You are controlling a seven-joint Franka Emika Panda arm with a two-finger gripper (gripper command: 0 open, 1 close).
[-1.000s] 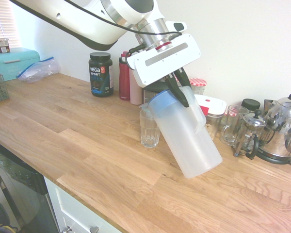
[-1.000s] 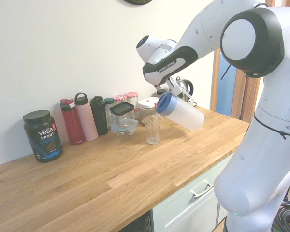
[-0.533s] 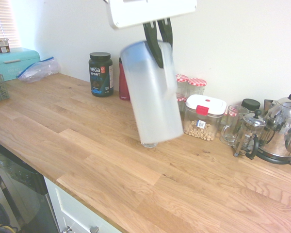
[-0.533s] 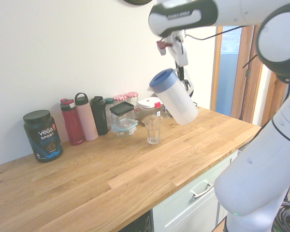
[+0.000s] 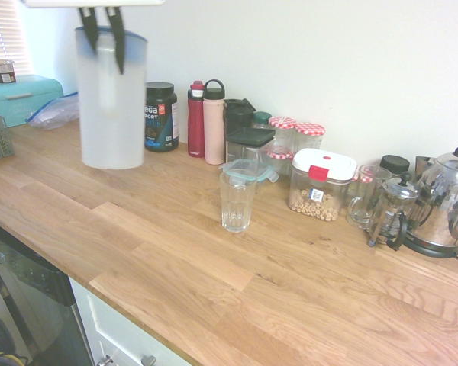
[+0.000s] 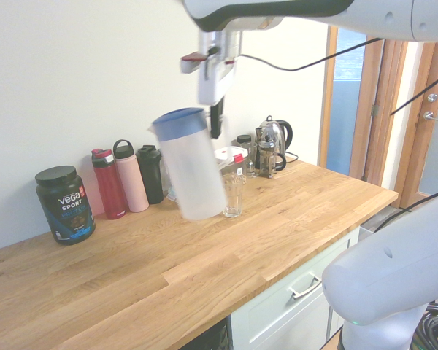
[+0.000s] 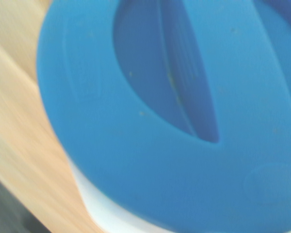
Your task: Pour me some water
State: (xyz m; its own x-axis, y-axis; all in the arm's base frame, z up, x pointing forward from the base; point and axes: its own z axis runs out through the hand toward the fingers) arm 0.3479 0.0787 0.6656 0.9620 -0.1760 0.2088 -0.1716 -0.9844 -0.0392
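A translucent white water pitcher [image 5: 111,103] with a blue lid hangs almost upright above the wooden counter [image 5: 160,252], well to the left of the glass in the first exterior view. My gripper [image 5: 104,53] is shut on the pitcher's handle at its top rim. In the second exterior view the pitcher [image 6: 190,168] is slightly tilted, and the gripper [image 6: 214,131] holds it from above. The clear empty-looking drinking glass [image 5: 237,200] stands alone on the counter, also seen as the glass [image 6: 233,195] just behind the pitcher. The blue lid [image 7: 174,111] fills the wrist view.
Along the wall stand a black protein tub [image 5: 161,116], a red bottle [image 5: 196,120], a pink bottle [image 5: 214,123], lidded jars and containers [image 5: 320,183], a glass mug [image 5: 362,198], a French press [image 5: 393,212] and a kettle [image 5: 446,202]. A teal box [image 5: 21,97] is far left.
The pitcher went from tilted over the glass to nearly upright. It was lifted and swung away from the glass toward the protein tub side. The glass stayed put.
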